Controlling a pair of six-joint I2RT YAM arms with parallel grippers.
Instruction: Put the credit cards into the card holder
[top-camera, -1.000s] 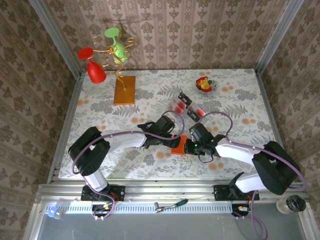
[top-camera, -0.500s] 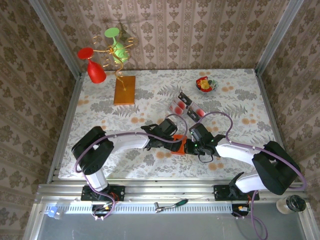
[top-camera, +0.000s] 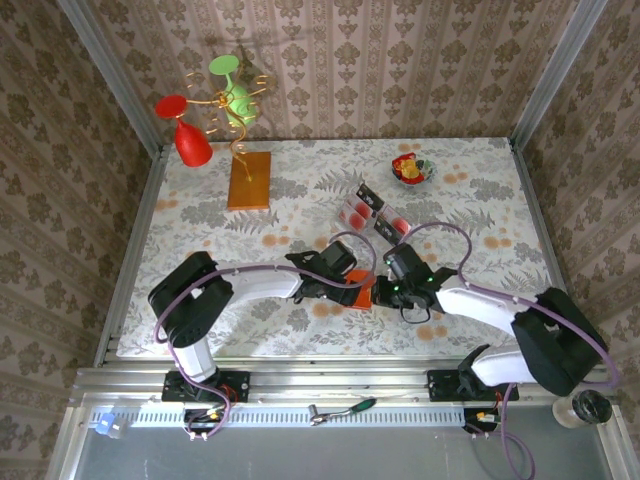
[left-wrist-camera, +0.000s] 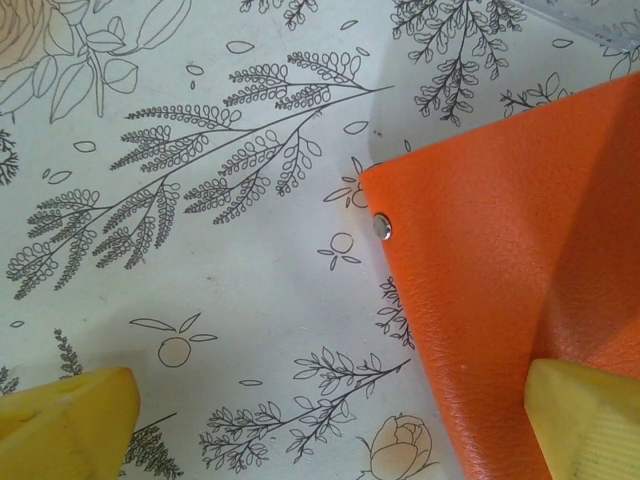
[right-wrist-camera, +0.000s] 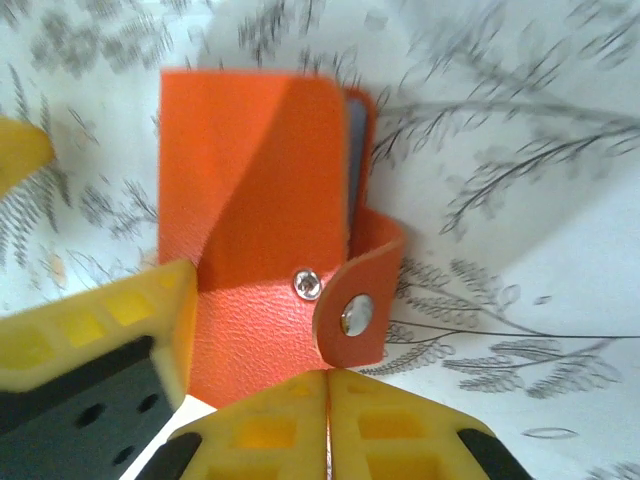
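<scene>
In the left wrist view we are losing the card holder past the right and lower edges. From above, the left gripper and right gripper are covering most of it; the credit cards above centre are perhaps too small for counting.

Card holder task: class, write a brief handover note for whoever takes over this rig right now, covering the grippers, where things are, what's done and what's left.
Left gripper: open, straddling a corner of the card holder, one finger over it.
Right gripper: shut at the holder's near edge; whether it pinches it I cannot tell.
Credit cards: on the table beyond the holder, none held.
Done: snap strap undone.
Left: open the holder, slot in the cards.
</scene>
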